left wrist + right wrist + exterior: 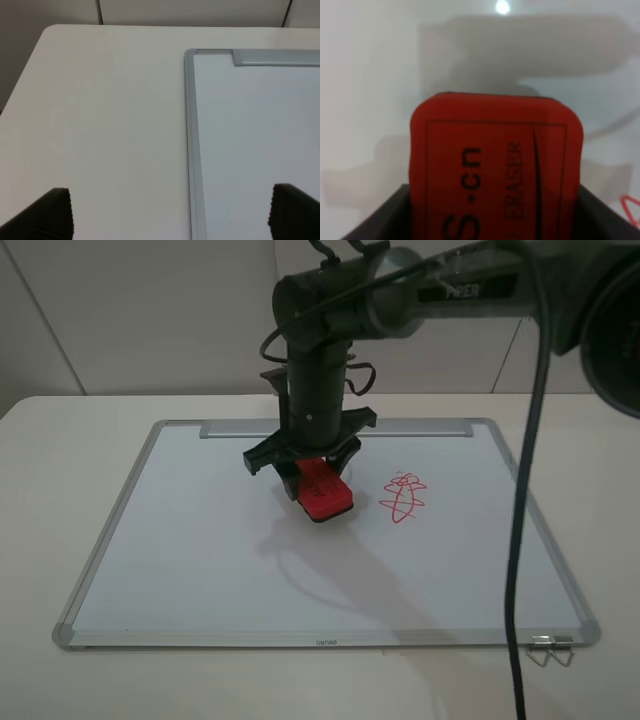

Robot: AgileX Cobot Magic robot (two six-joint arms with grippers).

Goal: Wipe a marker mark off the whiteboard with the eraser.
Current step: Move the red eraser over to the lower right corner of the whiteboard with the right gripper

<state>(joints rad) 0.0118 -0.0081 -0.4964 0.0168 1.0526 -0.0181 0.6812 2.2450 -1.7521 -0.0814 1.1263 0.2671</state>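
Observation:
My right gripper (312, 472) reaches over the middle of the whiteboard (200, 540) and is shut on the red eraser (324, 492). The eraser's black felt base faces the board; whether it touches I cannot tell. In the right wrist view the eraser (495, 165) fills the space between the dark fingers (385, 220), lettering up. The small figure mark with a face does not show in any view. Only a red scribble of crossing loops (403, 498) lies just right of the eraser. My left gripper (170, 215) is open above the board's left frame (190, 140), outside the exterior view.
The tray strip (335, 428) runs along the board's far edge. A metal binder clip (550, 648) sits at the near right corner. A black cable (522, 500) hangs across the right side. White table (100, 125) surrounds the board.

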